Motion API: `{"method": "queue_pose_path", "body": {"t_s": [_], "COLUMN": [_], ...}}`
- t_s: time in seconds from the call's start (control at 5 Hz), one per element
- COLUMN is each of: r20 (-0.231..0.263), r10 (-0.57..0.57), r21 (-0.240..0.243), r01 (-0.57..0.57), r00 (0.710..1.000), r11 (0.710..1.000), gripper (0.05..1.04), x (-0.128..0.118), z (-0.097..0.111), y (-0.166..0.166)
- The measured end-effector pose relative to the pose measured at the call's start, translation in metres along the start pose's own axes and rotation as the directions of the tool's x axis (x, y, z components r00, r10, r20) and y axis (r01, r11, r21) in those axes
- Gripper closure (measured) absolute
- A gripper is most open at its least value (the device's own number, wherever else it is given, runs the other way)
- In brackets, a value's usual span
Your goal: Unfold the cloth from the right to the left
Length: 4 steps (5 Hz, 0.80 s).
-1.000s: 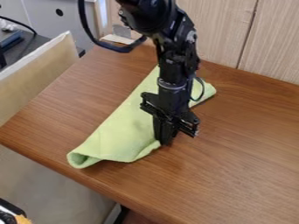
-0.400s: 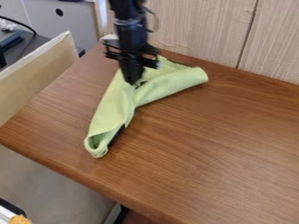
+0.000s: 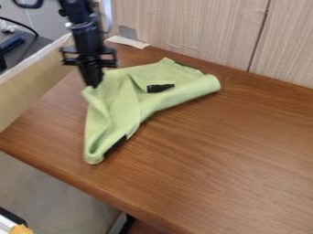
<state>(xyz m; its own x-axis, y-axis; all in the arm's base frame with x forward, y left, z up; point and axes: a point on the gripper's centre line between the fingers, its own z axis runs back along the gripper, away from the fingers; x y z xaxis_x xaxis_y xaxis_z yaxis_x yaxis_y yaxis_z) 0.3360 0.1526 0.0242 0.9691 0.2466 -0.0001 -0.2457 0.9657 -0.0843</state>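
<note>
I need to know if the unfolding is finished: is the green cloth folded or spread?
Partly spread: the green cloth opens out toward the upper left, but its right end and lower end remain rolled over.

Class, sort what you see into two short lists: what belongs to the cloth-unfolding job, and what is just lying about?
Part of the job:
- green cloth
- gripper
- wooden table

Just lying about:
- pale strip by the wall
- orange item at the lower left corner

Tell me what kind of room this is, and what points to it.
Probably an office or lab workspace: a wood-grain table against pale wood panelling, a grey cabinet beyond its far left corner, and a black cable over a dark surface beside it.
</note>
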Motion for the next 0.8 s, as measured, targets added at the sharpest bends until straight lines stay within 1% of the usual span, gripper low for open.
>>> {"method": "queue_pose_path", "body": {"t_s": [0.2,0.4,0.6,0.8], "r20": [-0.022,-0.032,-0.045,-0.050], "r10": [0.082,0.121,0.133,0.144], "r21": [-0.001,-0.002,0.004,-0.015], "r01": [-0.082,-0.121,-0.133,-0.145], "r00": [0.996,0.992,0.990,0.988], "r11": [0.997,0.993,0.991,0.989], "gripper": [1.020,1.004,0.858,0.607], "x": [-0.009,-0.019,-0.024,-0.026], "z": [-0.008,-0.016,-0.019,-0.020], "y": [0.028,0.037,0.038,0.034]}}
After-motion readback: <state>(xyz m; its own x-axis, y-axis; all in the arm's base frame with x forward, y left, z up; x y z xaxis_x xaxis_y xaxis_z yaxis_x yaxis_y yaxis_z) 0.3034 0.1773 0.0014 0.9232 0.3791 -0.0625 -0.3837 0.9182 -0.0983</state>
